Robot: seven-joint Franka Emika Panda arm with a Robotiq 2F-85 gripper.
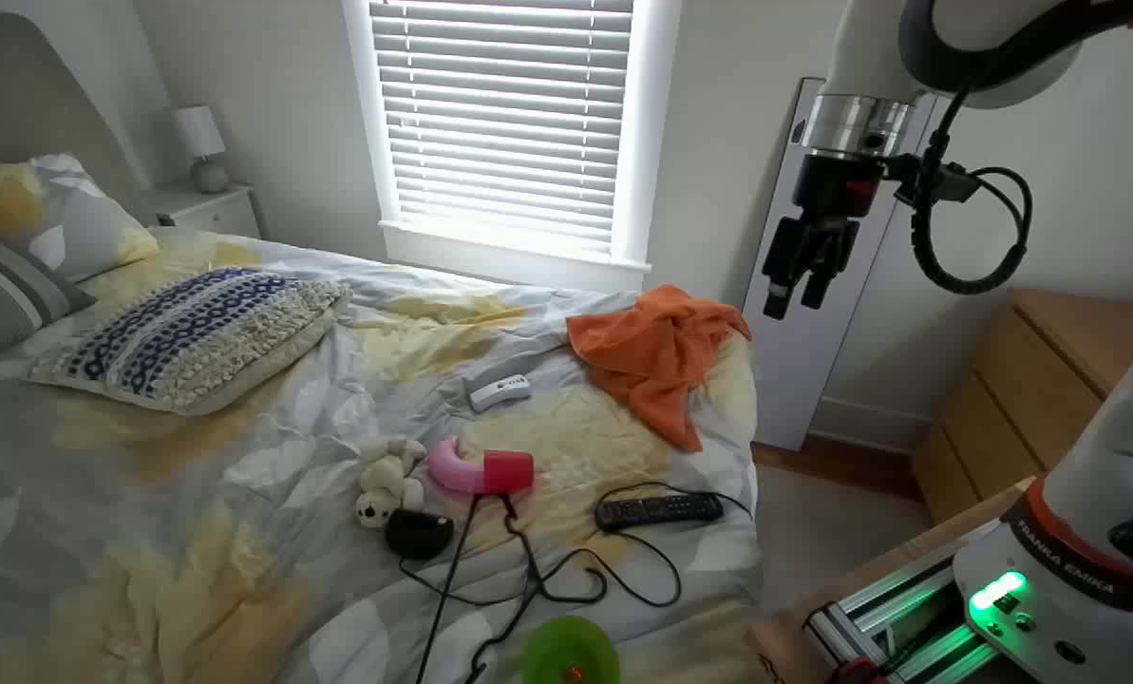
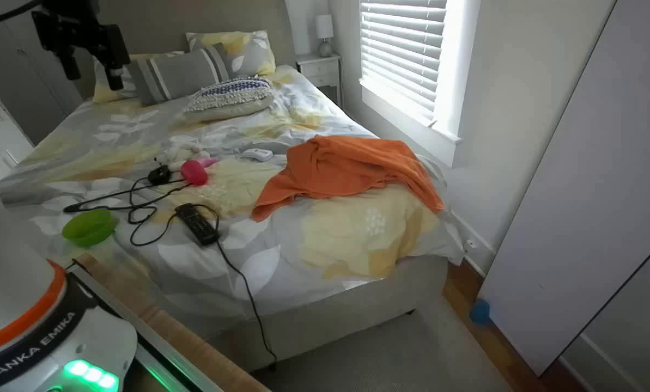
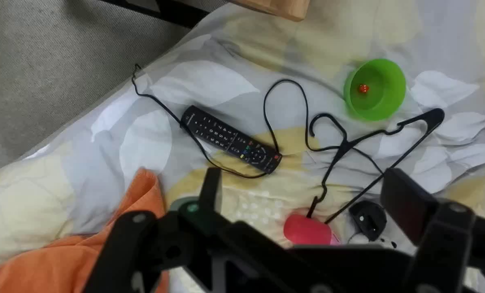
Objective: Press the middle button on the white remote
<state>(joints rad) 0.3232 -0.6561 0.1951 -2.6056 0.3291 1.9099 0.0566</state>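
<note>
The white remote (image 1: 500, 391) is a small slim bar lying on the bedspread between the patterned pillow and the orange cloth. It also shows in an exterior view (image 2: 257, 154), behind the orange cloth. Small dark marks show on its top, but single buttons are too small to tell apart. In the wrist view the remote is not seen. My gripper (image 1: 794, 302) hangs high above the bed, well apart from the remote, pointing down. In the wrist view the gripper (image 3: 307, 191) has its fingers wide apart with nothing between them.
An orange cloth (image 1: 656, 356) lies near the remote. A black remote (image 3: 232, 140) with a cable, a black hanger (image 3: 344, 146), a green bowl (image 3: 375, 89) with a red die, a pink-red object (image 3: 307, 230), a black object (image 3: 368, 219) and a plush toy (image 1: 386, 480) lie nearby.
</note>
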